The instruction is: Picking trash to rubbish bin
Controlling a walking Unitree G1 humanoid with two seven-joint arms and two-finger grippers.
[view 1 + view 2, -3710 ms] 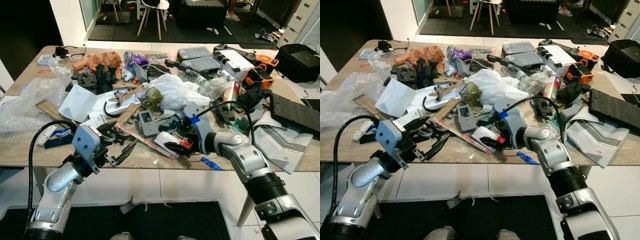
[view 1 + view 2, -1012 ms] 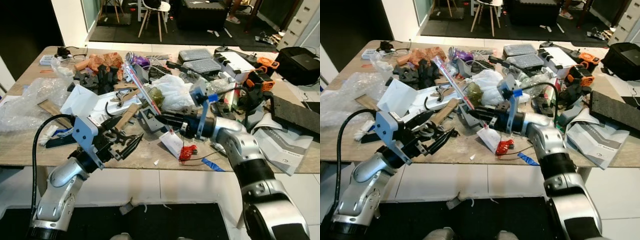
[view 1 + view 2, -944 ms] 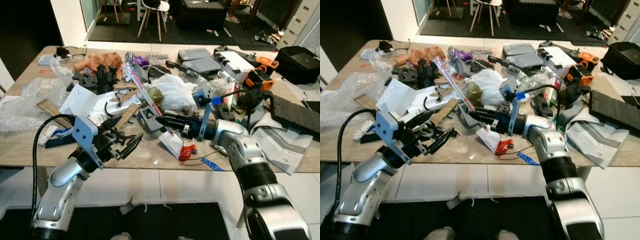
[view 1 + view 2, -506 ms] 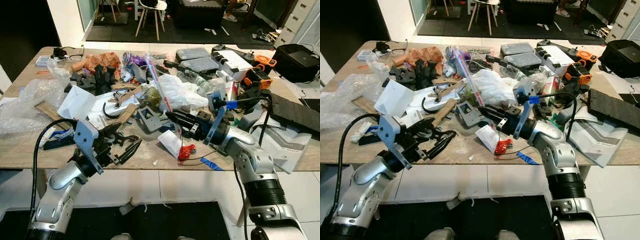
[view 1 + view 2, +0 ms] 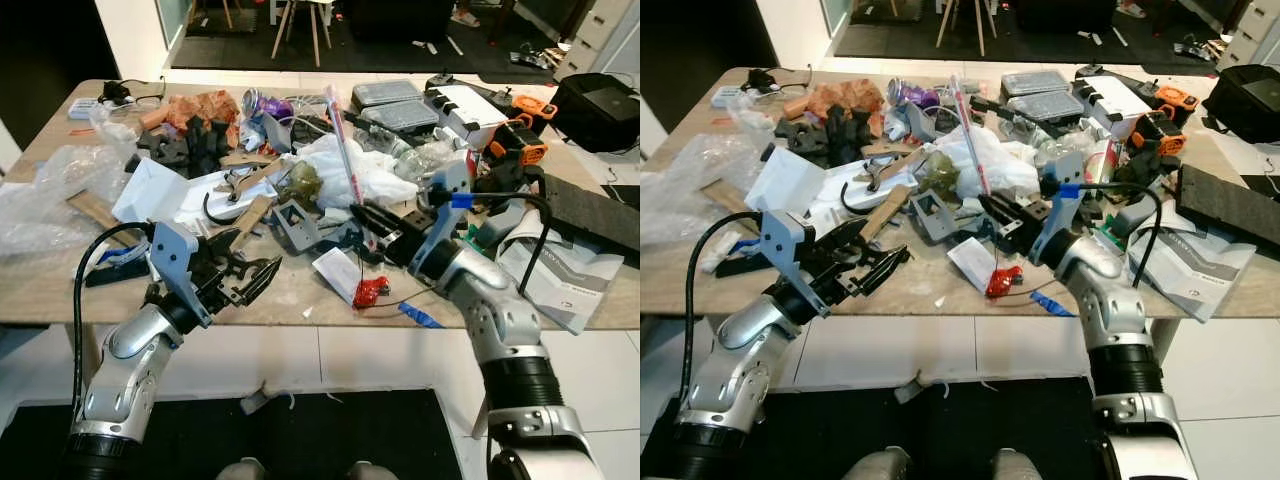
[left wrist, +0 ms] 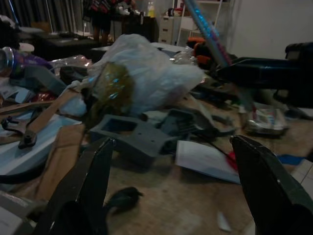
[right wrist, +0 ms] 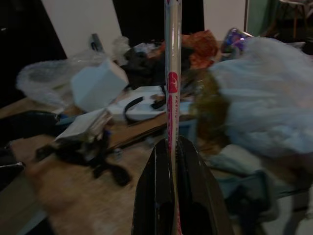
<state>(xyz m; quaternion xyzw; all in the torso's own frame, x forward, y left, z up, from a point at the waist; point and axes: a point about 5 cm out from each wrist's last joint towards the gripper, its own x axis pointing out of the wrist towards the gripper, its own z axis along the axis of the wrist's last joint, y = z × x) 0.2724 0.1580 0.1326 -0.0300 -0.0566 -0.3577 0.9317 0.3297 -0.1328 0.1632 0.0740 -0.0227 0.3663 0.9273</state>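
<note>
- The right gripper (image 5: 368,226) pinches a long thin wrapper strip (image 5: 345,155) by its lower end; the strip stands up over the middle of the table.
- The left gripper (image 5: 243,277) hovers at the table's front edge, fingers spread, holding nothing.
- Risk: gripped only at its end, the strip could slip free or snag the white plastic bag (image 5: 355,170) behind it.

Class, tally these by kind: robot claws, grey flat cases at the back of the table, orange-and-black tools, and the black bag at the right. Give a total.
Claws: 2, the left claw and the right claw gripping a long stick
Grey cases: 2
Orange-and-black tools: 2
Black bag: 1
Total: 7
</note>
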